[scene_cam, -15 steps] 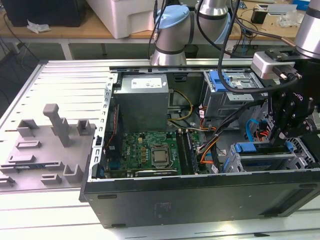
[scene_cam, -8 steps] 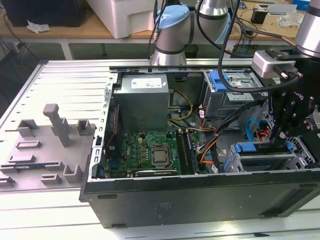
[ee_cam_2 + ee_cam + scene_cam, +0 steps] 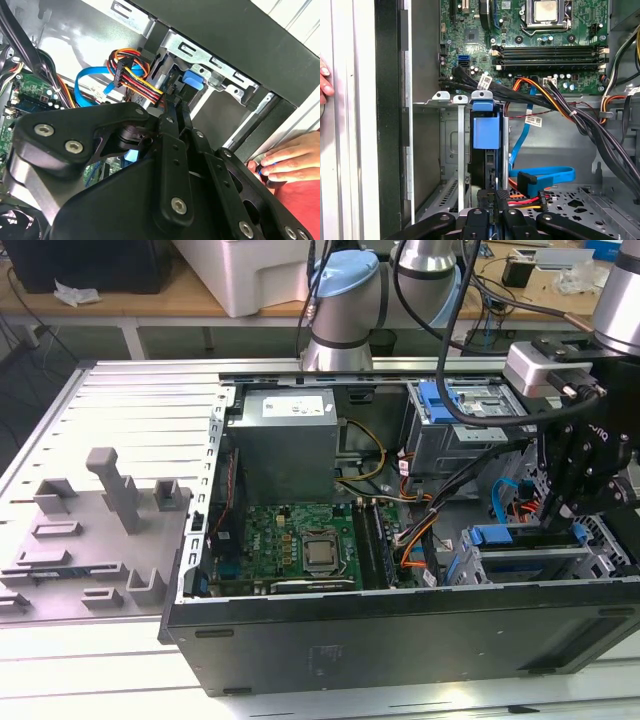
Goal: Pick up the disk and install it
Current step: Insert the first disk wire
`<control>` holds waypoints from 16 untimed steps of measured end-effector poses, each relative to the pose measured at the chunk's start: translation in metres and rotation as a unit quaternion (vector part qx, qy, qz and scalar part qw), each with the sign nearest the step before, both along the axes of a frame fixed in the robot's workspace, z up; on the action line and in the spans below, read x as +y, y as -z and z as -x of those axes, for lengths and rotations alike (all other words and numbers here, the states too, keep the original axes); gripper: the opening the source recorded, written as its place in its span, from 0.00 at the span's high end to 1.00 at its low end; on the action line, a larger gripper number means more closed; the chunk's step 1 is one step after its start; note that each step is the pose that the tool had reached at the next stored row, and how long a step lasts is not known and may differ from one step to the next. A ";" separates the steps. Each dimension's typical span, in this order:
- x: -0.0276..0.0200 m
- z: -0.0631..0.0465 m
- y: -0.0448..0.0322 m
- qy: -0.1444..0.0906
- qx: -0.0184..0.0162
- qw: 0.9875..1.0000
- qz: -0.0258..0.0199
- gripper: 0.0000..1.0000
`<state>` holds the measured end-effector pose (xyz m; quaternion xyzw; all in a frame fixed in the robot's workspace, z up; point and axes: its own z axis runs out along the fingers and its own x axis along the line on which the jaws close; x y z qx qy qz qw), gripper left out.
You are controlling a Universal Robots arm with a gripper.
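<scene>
I am holding my hand (image 3: pixel 562 512) down inside the open computer case (image 3: pixel 400 640), over the drive cage (image 3: pixel 560 565) at the exterior view's right. My fingers (image 3: pixel 485 220) are standing close together at the rear edge of the disk (image 3: pixel 485 131), which is sitting upright in a slot of that cage, its blue end handle showing in the first wrist view between the metal tabs. I cannot tell whether I am actually gripping it or just touching its edge. A flat blue data cable (image 3: pixel 545 175) and a bundle of red, yellow and black power wires (image 3: pixel 525 201) are lying just beside my fingertips. The motherboard (image 3: pixel 300 540) is sitting near the middle of the case. A person's hand (image 3: pixel 285 160) is off to the side, clear of the case.
</scene>
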<state>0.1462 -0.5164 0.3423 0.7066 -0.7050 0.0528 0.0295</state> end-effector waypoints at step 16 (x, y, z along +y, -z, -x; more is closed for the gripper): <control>0.0026 0.000 0.0014 0.000 0.000 1.000 0.000 0.83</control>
